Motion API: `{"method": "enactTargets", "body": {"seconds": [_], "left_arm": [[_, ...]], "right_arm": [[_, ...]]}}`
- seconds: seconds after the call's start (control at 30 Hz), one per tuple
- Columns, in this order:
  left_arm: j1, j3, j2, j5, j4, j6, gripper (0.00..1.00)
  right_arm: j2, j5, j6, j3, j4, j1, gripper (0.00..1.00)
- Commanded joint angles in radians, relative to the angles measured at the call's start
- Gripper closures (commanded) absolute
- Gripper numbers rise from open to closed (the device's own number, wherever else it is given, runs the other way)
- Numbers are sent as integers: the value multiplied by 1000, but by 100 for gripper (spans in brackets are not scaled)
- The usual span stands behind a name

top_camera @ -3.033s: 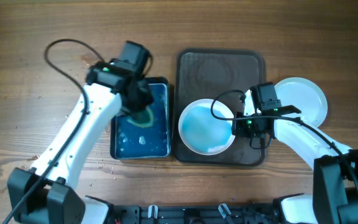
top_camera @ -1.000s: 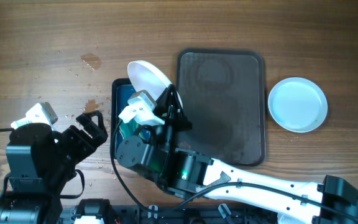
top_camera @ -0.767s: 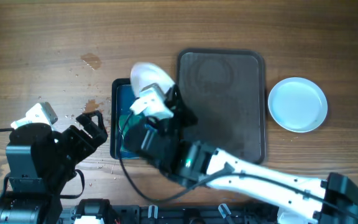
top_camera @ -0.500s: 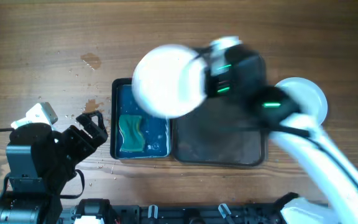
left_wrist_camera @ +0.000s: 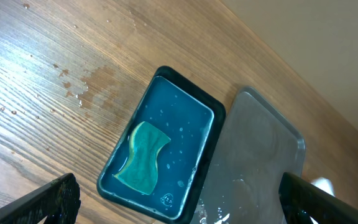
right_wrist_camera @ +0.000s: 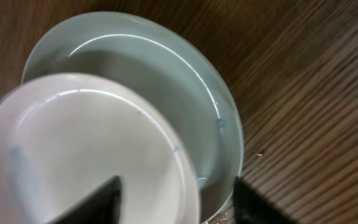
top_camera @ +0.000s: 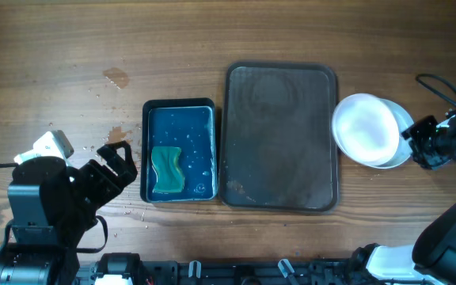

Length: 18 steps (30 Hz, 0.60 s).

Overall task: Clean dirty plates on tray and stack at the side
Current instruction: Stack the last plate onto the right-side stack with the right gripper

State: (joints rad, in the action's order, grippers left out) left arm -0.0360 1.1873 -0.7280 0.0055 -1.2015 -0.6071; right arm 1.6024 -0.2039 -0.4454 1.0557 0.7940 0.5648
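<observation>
The dark brown tray [top_camera: 279, 134] lies in the middle of the table with no plate on it. Two white plates sit stacked to its right: the top plate [top_camera: 362, 128] [right_wrist_camera: 73, 149] rests shifted left on the lower plate [top_camera: 404, 120] [right_wrist_camera: 166, 68]. Both look plain white. My right gripper [top_camera: 419, 142] [right_wrist_camera: 179, 205] is at their right edge, partly open, with the top plate's rim between its fingers [right_wrist_camera: 101, 202]. My left gripper [top_camera: 115, 162] [left_wrist_camera: 179, 202] hangs open and empty at the lower left, left of the basin.
A blue water basin [top_camera: 204, 111] [left_wrist_camera: 211, 112] with a green sponge [top_camera: 168, 169] [left_wrist_camera: 143, 155] stands just left of the tray. Water drops and crumbs mark the wood [top_camera: 115, 77] left of the basin. The tray surface [left_wrist_camera: 260, 162] shows wet spots.
My right arm swung a white plate from above the basin, across the tray, onto the plate at the right side. Its jaws have parted. The left arm has risen and moved left.
</observation>
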Motion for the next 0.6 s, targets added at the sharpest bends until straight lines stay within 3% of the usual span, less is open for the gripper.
{"method": "enactTargets", "body": {"seconds": [0.0,0.1,0.13,0.23,0.27,0.3,0.33,0.37,0.43,0.47,0.57], "left_arm": [[8,13,1,1,3,1,0],[8,13,1,1,3,1,0],[8,13,1,1,3,1,0],[8,13,1,1,3,1,0],[8,13,1,1,3,1,0],[8,13,1,1,3,1,0],[8,13,1,1,3,1,0],[8,13,1,1,3,1,0],[8,13,1,1,3,2,0],[8,13,1,1,3,1,0],[8,13,1,1,3,1,0]], "right_arm": [[-124,-81,59,38,38,-20,39],[-363,-404,244,42,116,-101,49],[-449,-433,274,42,156,-146,50],[-650,-430,353,42,303,-323,68],[-695,-434,360,42,337,-397,67],[-732,-433,359,42,357,-475,62],[-760,-433,326,42,371,-551,19],[-777,-433,194,42,373,-606,0],[-784,-412,-49,42,373,-657,0],[-779,-354,-61,42,372,-658,0],[-784,-207,150,42,293,-657,0]]}}
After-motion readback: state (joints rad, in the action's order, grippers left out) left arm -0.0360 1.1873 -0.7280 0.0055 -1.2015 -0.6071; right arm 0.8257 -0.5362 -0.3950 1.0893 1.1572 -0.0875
